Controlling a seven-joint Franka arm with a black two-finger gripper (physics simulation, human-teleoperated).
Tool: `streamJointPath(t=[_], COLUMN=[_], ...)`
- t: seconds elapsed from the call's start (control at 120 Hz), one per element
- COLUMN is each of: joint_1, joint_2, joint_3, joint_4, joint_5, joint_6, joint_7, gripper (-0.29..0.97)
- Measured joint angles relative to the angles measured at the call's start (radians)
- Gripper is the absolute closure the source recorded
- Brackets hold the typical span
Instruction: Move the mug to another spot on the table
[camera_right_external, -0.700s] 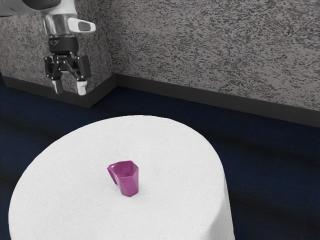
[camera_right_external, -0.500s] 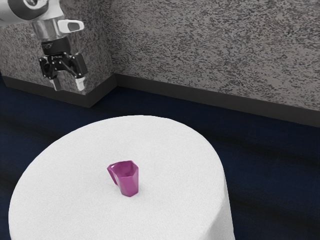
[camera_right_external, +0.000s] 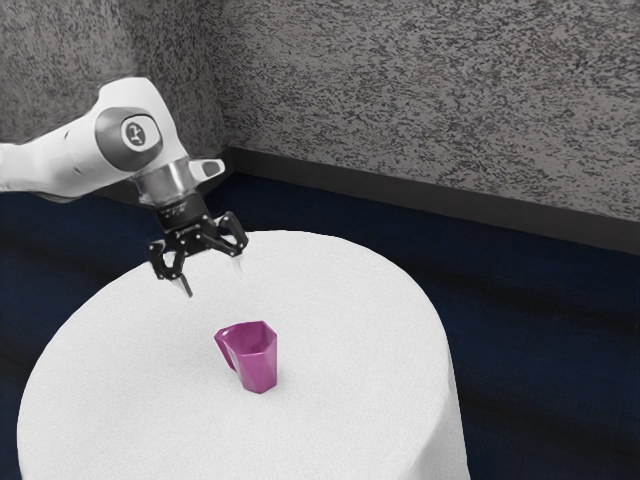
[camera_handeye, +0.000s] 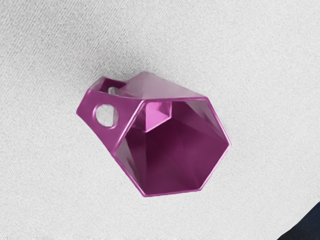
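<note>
A magenta faceted mug (camera_right_external: 250, 355) stands upright near the middle of the round white table (camera_right_external: 380, 330), its handle toward the exterior view's left. My gripper (camera_right_external: 213, 277) hangs open above the table, up and to the left of the mug, with nothing between its fingers. From the wrist view I look down into the mug (camera_handeye: 160, 140): its hexagonal mouth is empty and its pierced handle (camera_handeye: 105, 115) sticks out to one side.
The table's white cloth (camera_handeye: 250, 50) spreads all around the mug. Dark blue floor (camera_right_external: 540, 300) surrounds the table, and a speckled grey wall (camera_right_external: 450, 90) stands behind it.
My arm has swung down from high at the upper left toward the table, and the gripper now hangs just above and left of the mug. The mug has not moved.
</note>
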Motion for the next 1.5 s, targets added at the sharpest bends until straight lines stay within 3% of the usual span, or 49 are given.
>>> streamJointPath(t=[0.158,0.4,0.542,0.792,1.117,1.5], joint_1=[-0.031,0.085,0.051,0.032,0.009,-0.004], joint_2=[0.011,0.059,0.094,0.123,0.185,0.199], joint_3=[0.019,0.045,0.046,0.045,0.046,0.045], joint_4=[-0.099,-0.187,-0.225,-0.263,-0.268,-0.278], joint_5=[-0.125,-0.232,-0.324,-0.420,-0.453,-0.425], joint_6=[0.118,0.242,0.302,0.358,0.437,0.473], joint_7=[-0.141,-0.353,-0.444,-0.560,-0.652,-0.653], gripper=[0.02,0.02,0.02,0.02,0.02,0.06])
